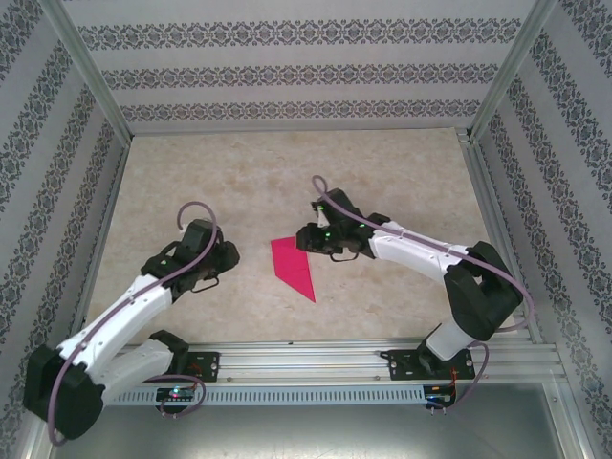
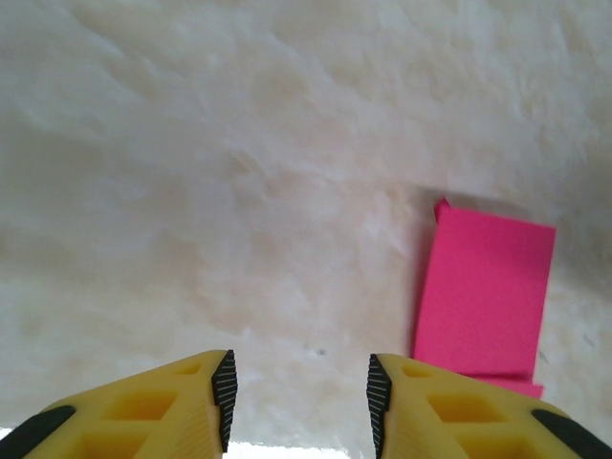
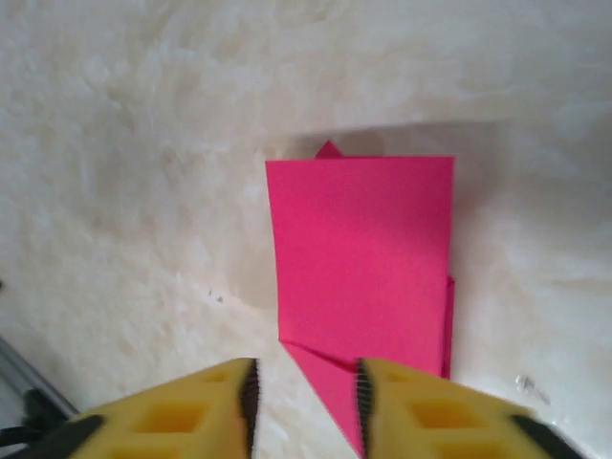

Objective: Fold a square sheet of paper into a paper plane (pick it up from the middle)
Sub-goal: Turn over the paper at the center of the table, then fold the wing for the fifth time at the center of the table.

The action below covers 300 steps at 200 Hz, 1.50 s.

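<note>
The folded pink paper is lying flat on the table, midway between the two arms. The right gripper is sitting right at its edge, jaws standing slightly apart and pinching nothing, a pointed corner showing in the gap. The left gripper is hanging beside the paper, apart from it, jaws spread wider over bare tabletop.

The magenta-pink sheet of paper, folded into a narrow dart, lies flat mid-tabletop, its point toward the near edge.
</note>
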Each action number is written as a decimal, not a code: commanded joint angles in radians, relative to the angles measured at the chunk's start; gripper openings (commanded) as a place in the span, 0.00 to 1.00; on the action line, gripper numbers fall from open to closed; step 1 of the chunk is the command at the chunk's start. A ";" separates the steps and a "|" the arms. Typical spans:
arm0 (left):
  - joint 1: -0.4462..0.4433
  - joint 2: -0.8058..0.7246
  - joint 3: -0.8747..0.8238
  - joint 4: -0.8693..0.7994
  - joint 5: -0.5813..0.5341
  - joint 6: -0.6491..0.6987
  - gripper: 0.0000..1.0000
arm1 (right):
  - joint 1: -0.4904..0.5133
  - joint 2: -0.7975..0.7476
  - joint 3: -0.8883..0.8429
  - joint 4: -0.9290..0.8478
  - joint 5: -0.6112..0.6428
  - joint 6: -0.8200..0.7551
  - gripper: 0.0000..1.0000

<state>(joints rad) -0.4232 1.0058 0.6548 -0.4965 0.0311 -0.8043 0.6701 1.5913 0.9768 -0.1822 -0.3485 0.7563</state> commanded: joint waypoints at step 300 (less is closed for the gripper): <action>0.012 0.695 0.204 0.357 0.593 -0.018 0.52 | -0.106 0.301 -0.273 0.418 -0.355 0.057 0.12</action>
<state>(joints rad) -0.4232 1.6688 0.8322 -0.1928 0.5884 -0.8169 0.5716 1.8210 0.7319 0.2176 -0.7685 0.8066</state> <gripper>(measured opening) 0.523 0.114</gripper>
